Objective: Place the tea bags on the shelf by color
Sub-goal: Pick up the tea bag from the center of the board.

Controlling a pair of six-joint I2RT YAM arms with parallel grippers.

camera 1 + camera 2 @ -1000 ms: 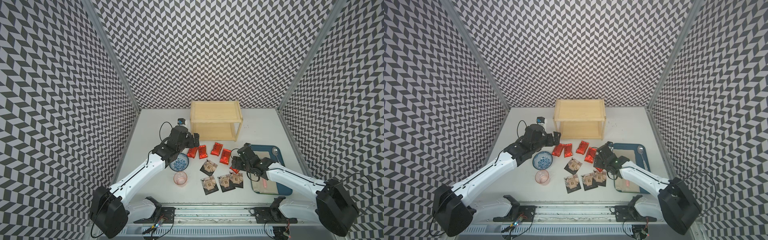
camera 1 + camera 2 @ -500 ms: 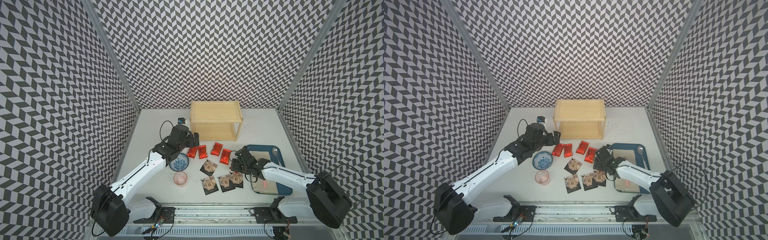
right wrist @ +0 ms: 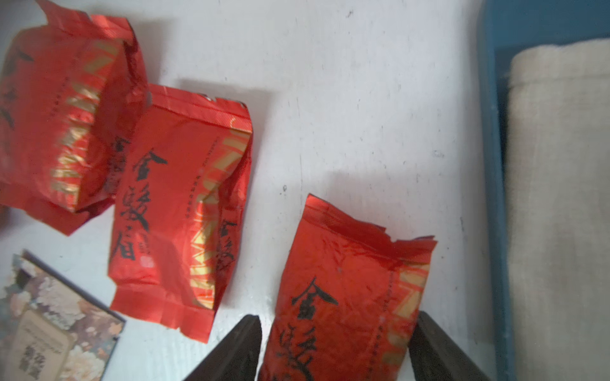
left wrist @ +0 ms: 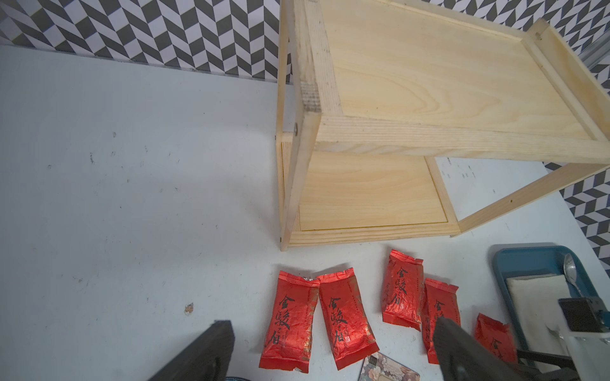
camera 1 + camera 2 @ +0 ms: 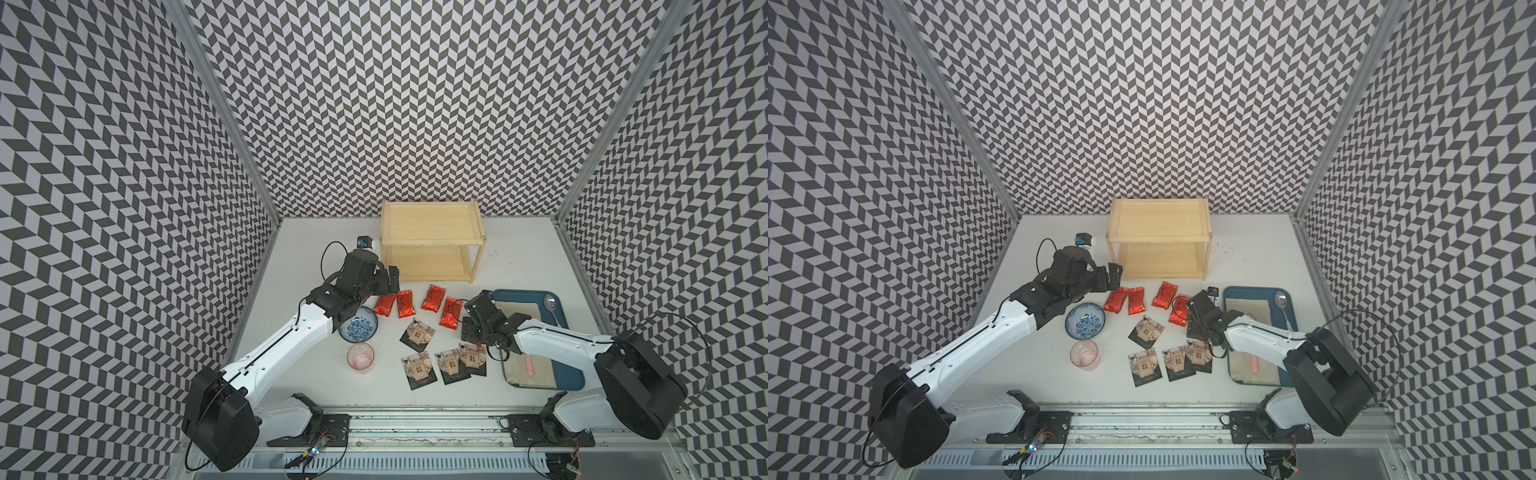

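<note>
Red tea bag (image 3: 346, 264): shiny crinkled foil with black calligraphy, lying beside the blue tray (image 3: 491, 165).
Right gripper (image 3: 338, 316): jaws parted astride it, not pinching.
Other red tea bags (image 5: 405, 303): four in a row before the pale wooden shelf (image 5: 430, 226).
Black tea bags (image 5: 419, 370): four flat squares, nearer the robot.
Left gripper (image 4: 333, 323): wide open by the shelf's corner.

The white tabletop (image 5: 519, 241) carries the two-tier wooden shelf (image 5: 430, 226) at the rear. Before it lie the red tea bags (image 5: 405, 303) in a row, then four black tea bags (image 5: 417, 370). A blue bowl (image 5: 357, 326) and pink cup (image 5: 360, 358) stand to the left, a blue tray (image 5: 523, 296) to the right.
</note>
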